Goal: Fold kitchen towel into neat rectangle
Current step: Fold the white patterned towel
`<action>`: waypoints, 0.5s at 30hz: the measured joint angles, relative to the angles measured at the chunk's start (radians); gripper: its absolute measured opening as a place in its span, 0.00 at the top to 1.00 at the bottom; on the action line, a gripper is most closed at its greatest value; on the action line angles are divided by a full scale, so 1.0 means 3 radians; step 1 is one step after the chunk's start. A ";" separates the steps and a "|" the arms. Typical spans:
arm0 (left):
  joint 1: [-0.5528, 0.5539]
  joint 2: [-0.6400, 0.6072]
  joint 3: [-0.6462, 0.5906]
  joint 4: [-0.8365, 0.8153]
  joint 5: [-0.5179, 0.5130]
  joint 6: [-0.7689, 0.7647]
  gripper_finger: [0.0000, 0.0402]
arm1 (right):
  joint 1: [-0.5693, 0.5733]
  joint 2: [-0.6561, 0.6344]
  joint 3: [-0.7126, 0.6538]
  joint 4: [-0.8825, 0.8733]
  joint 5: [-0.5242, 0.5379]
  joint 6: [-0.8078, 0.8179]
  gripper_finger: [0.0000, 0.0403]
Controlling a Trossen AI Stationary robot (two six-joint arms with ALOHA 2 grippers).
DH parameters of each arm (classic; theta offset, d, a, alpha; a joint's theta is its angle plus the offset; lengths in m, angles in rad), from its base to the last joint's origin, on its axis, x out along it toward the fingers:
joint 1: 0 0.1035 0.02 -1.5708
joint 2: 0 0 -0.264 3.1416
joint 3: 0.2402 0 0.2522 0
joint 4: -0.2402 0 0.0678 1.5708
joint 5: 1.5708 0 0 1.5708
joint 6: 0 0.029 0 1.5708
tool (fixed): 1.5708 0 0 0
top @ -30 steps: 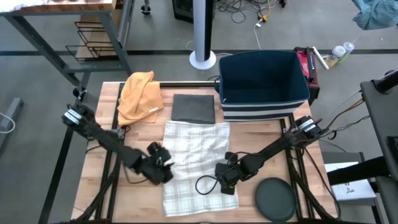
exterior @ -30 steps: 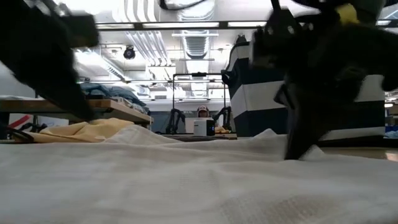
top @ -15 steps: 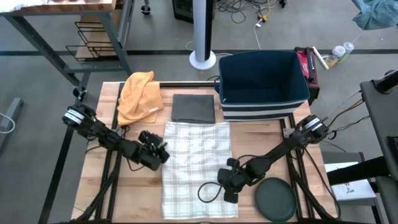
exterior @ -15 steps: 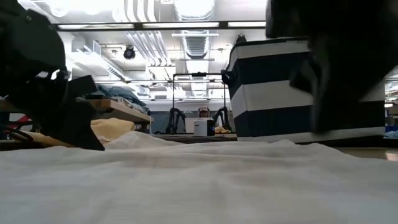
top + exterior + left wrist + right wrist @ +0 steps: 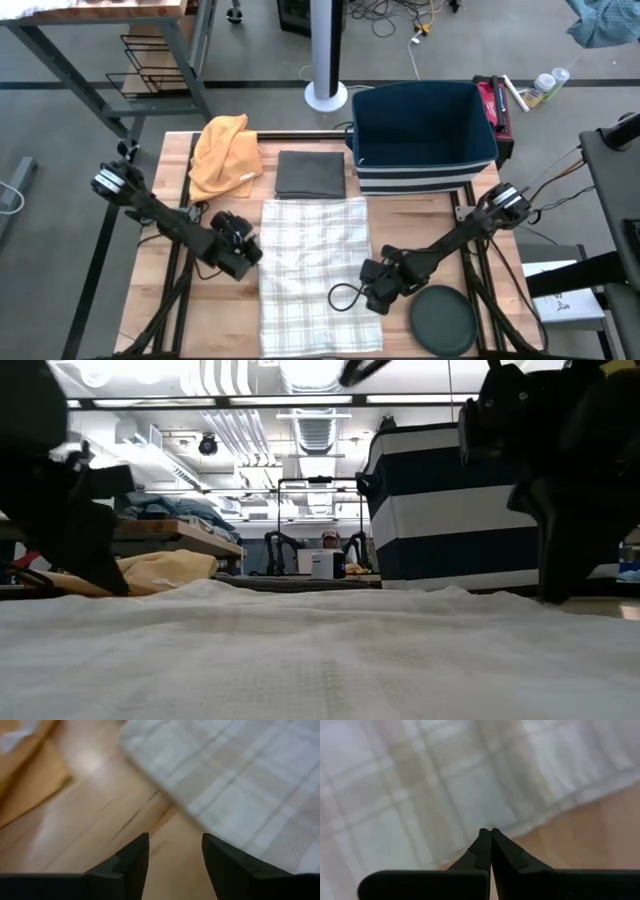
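- Towel (image 5: 314, 268) lies flat mid-tabletop (unfolded), so folding has yet to begin.
- Left gripper (image 5: 236, 252) gapes empty by its left edge; right gripper (image 5: 378, 287), clenched empty, sits at its right edge.
- Next: pinch an edge.

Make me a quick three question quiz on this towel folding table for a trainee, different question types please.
1. True or false: the checked kitchen towel lies spread flat on the table.
2. Which gripper is shut? A) left gripper B) right gripper
3. Fill in: the folded grey cloth lies between the orange cloth and the navy ____.

Key: 1 true; 2 B, its fingers meet at the towel's edge, and the left gripper is open over bare wood beside the towel; 3 bin.
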 joint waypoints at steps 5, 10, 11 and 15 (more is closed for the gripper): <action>-0.0067 -0.0168 -0.0014 -0.0133 -0.0616 -0.0363 0.58 | -0.0013 0.0003 -0.0105 0.0622 0.0025 -0.0096 1.00; -0.0009 -0.0188 -0.0322 0.1494 -0.0848 0.0783 0.61 | -0.0023 0.0003 -0.0213 0.0875 0.0033 -0.0109 1.00; 0.0014 -0.0148 -0.0406 0.1925 -0.0790 0.1017 0.61 | -0.0020 0.0003 -0.0231 0.0860 0.0031 -0.0090 1.00; 0.0099 0.0127 -0.0695 0.3146 -0.0506 0.1392 0.62 | 0.0001 -0.0002 -0.0287 0.0534 0.0033 0.0096 1.00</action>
